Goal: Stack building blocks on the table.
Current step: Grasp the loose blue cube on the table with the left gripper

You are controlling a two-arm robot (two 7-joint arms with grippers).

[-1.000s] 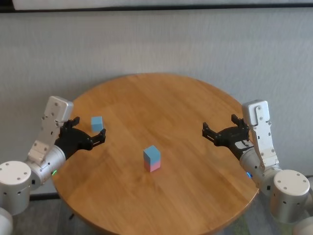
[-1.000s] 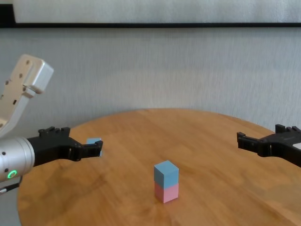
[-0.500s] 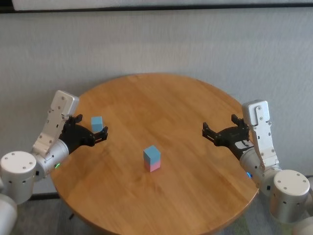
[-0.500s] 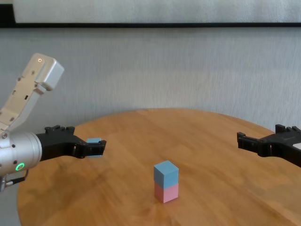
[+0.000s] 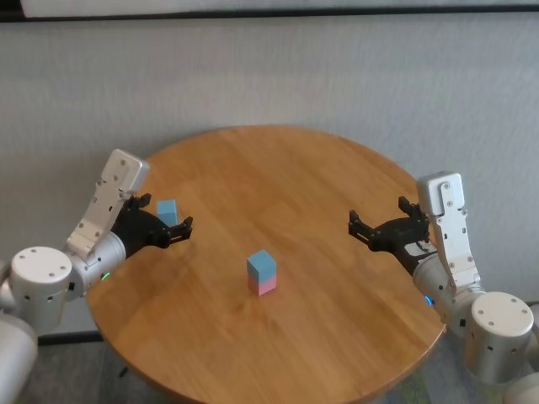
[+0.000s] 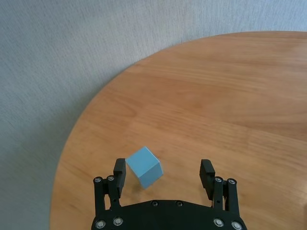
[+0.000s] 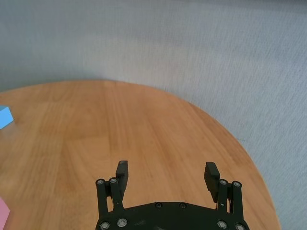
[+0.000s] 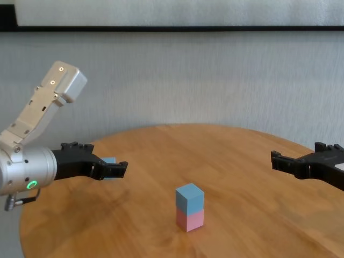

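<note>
A light blue block (image 5: pixel 262 264) sits stacked on the pale pink block (image 5: pixel 265 287) at the middle of the round wooden table (image 5: pixel 278 168); the stack also shows in the chest view (image 8: pixel 190 207). The second light blue block (image 5: pixel 167 210) lies loose near the table's left edge. My left gripper (image 5: pixel 165 214) is open and low over the table. In the left wrist view the loose block (image 6: pixel 144 166) lies between the fingers (image 6: pixel 207 171), close to one of them and untouched. My right gripper (image 5: pixel 378 212) is open and empty above the table's right side.
The table's rim curves close behind the loose block (image 6: pixel 72 143). A grey wall (image 5: pixel 269 76) stands behind the table. Bare wood lies between the stack and each gripper.
My left gripper has moved forward over the table so its open fingers now flank the loose blue block. The right arm and the stack have not moved.
</note>
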